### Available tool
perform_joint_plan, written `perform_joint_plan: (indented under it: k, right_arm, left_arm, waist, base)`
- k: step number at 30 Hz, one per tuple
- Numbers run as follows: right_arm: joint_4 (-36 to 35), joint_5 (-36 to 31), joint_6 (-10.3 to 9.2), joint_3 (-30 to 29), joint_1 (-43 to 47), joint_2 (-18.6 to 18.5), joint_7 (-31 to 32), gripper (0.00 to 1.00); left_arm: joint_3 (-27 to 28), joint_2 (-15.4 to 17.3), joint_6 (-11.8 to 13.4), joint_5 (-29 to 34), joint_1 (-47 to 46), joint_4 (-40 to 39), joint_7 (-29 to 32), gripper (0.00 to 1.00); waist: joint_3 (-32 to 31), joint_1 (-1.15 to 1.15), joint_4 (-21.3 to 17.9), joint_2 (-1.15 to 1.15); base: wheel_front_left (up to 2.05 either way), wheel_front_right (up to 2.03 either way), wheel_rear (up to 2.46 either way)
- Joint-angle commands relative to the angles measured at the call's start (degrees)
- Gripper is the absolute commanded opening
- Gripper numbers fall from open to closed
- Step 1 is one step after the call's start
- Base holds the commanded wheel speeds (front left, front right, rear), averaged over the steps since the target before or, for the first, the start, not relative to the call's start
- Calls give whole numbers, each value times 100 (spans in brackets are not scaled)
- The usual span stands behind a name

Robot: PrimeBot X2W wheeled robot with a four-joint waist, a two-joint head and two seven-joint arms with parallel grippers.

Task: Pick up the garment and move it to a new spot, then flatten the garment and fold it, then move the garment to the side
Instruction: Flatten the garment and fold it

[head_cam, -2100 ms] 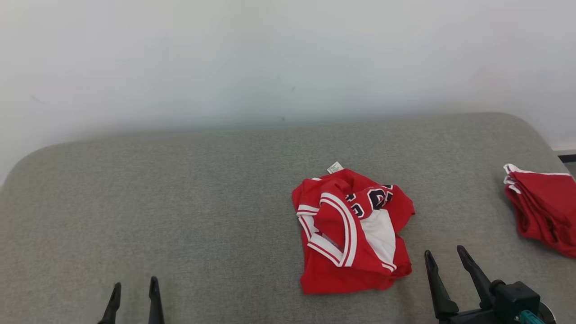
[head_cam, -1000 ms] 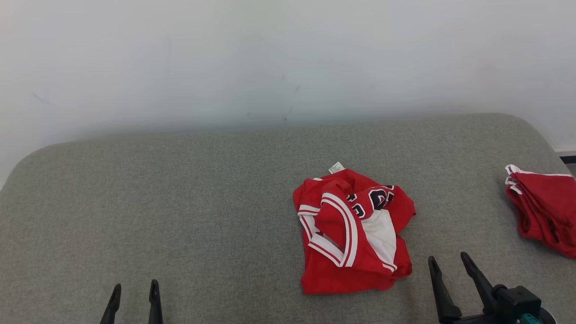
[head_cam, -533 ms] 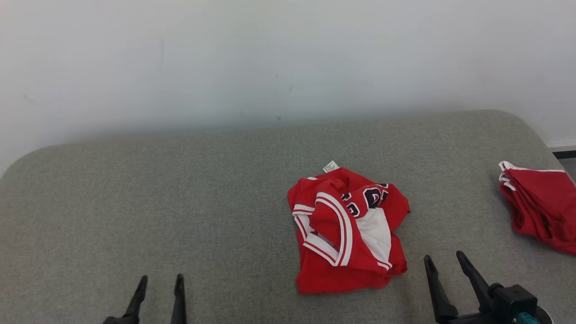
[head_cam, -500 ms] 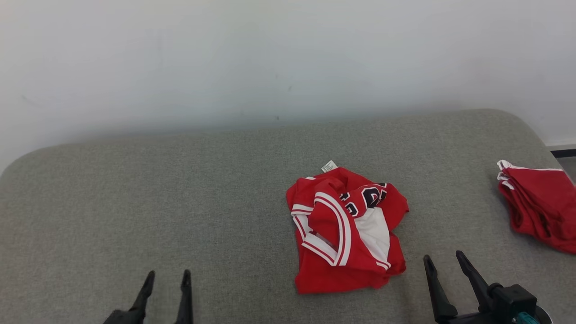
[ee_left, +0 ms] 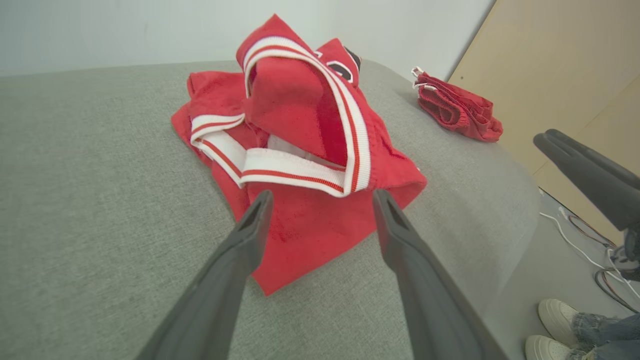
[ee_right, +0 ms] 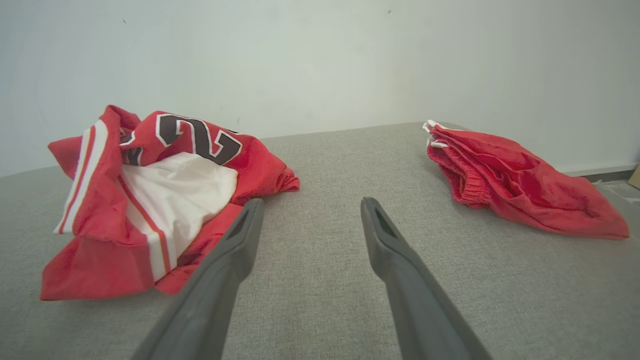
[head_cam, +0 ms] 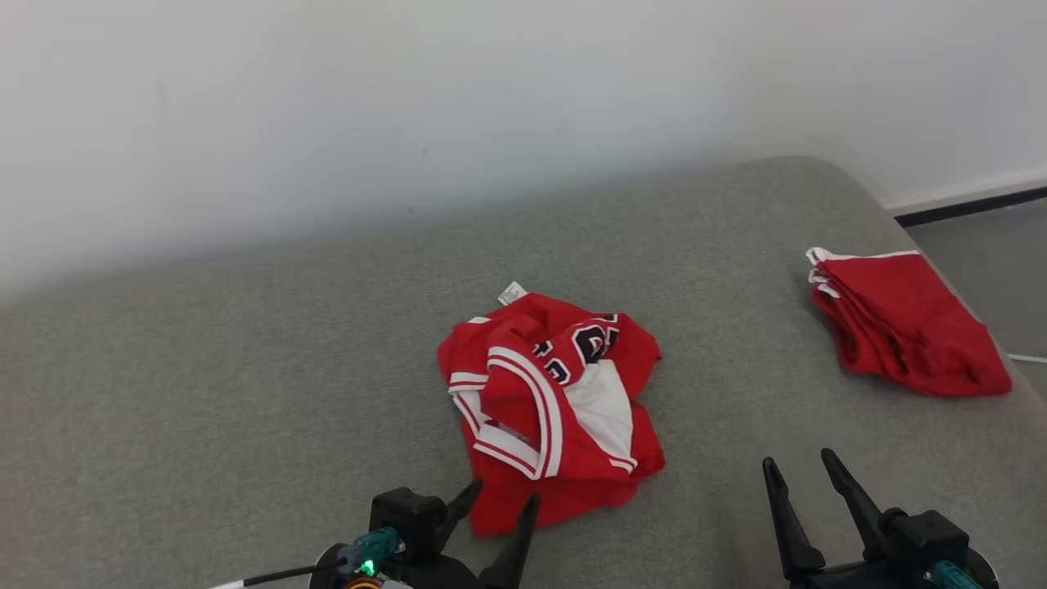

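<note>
Though past garment (ee_left: 295,105), sneakers (ee_left: 554,314): left wrist

I count two grippers, the left gripper (head_cam: 505,492) and the right gripper (head_cam: 797,457), each with two dark fingers (head_cam: 784,515). On one grey table top I see two red things: one crumpled jersey (head_cam: 548,409) with one small white label (head_cam: 513,293), and one folded pile (head_cam: 900,327); how many pieces it has I cannot tell. I see also two white shoes (ee_left: 554,312).
</note>
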Motion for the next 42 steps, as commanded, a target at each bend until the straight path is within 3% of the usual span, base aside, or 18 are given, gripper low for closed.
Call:
perform_joint_plan:
  k: [1,13,25,29,31,36,42]
  right_arm:
    - [1,13,-13,-2,-42,-12,-17,100]
    - [-13,17,-13,6,-44,39,-45,100]
    - [-25,2,-13,16,-85,55,-49,100]
    - [-13,-14,-13,34,-120,77,-52,100]
    - [-9,-18,-13,41,-129,83,-54,100]
    - [-20,-25,-13,-10,-108,103,-56,100]
    - [-8,-39,-13,-80,-88,128,-55,100]
  left_arm:
    - [-67,11,8,-123,-82,31,79,100]
    - [9,-31,261,-633,-266,378,443,100]
    - [225,-78,604,-1539,-560,620,343,100]
    - [-8,-83,763,-1872,-762,668,274,100]
    - [-95,-82,849,-1853,-860,704,176,0]
    - [-209,-85,910,-1817,-1076,672,-42,0]
    - [-405,-85,774,-1853,-1742,312,-125,0]
  waist:
    - [136,0,-410,0]
    - [297,0,-1054,0]
    - [335,0,-1110,0]
    - [339,0,-1103,0]
    - [342,0,-1100,0]
    - [350,0,-1044,0]
    - [341,0,-907,0]
  base:
    - [0,0,0]
    - [0,0,0]
    - [0,0,0]
    - [0,0,0]
    - [0,0,0]
    - [0,0,0]
    - [0,0,0]
